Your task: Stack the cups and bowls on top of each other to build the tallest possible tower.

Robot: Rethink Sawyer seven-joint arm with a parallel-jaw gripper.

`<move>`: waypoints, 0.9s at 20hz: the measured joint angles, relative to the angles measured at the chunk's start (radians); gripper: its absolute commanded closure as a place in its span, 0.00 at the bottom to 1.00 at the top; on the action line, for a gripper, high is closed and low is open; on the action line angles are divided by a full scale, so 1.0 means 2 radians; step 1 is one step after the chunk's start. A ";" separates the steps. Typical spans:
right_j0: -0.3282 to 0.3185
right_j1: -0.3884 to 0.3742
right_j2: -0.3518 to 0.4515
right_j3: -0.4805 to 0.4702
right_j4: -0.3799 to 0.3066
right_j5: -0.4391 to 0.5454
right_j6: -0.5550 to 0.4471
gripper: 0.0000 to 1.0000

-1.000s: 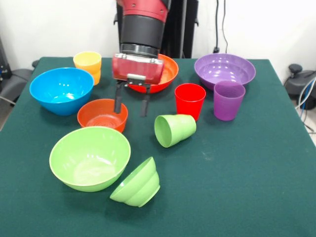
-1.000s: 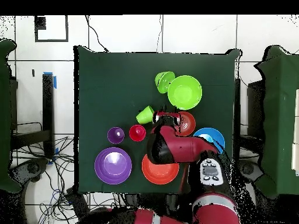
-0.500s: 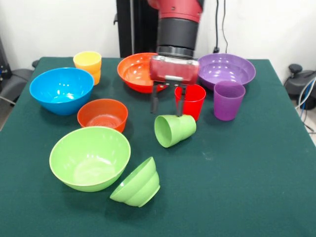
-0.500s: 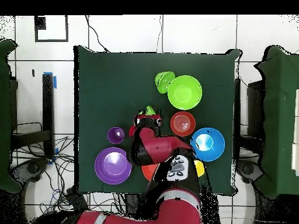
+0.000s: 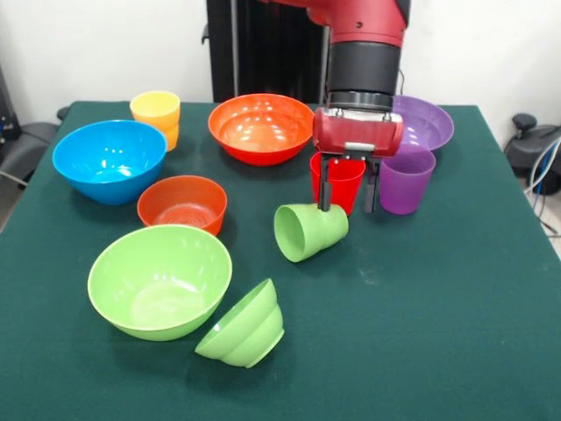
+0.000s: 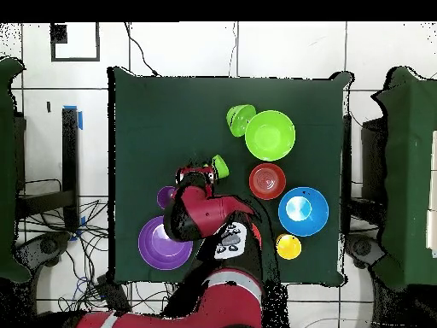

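My hand [image 5: 348, 186] hangs spread, its two dark fingers apart and pinching nothing, with the red cup [image 5: 337, 176] upright right behind it, showing between the fingers. Just to one side of my hand stands the purple cup [image 5: 406, 178], upright and empty; behind that sits the large purple bowl [image 5: 429, 123], partly hidden by my wrist. Just below my fingertips the light green cup [image 5: 308, 231] lies on its side, its empty mouth turned away from my hand.

Behind my hand on the other side sits the large orange bowl [image 5: 260, 128], smooth, glossy and empty. Farther out that way are the small ribbed orange-red bowl [image 5: 182, 204], the large blue bowl [image 5: 110, 160] and the yellow cup [image 5: 156, 117], all upright and empty. Nearer the front of the table [image 5: 438, 333], well apart from my hand, the large light green bowl [image 5: 159, 281] sits open and empty, with the small ribbed light green bowl [image 5: 243, 326] tipped on its side, touching it. Nothing is stacked.
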 measured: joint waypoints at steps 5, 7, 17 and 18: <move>-0.036 0.000 0.015 -0.015 0.000 0.025 0.000 0.00; -0.052 0.001 0.016 -0.026 0.000 0.039 0.000 0.00; -0.079 0.001 0.016 -0.050 0.000 0.052 0.000 0.00; -0.080 0.001 0.017 -0.050 0.000 0.052 0.000 0.00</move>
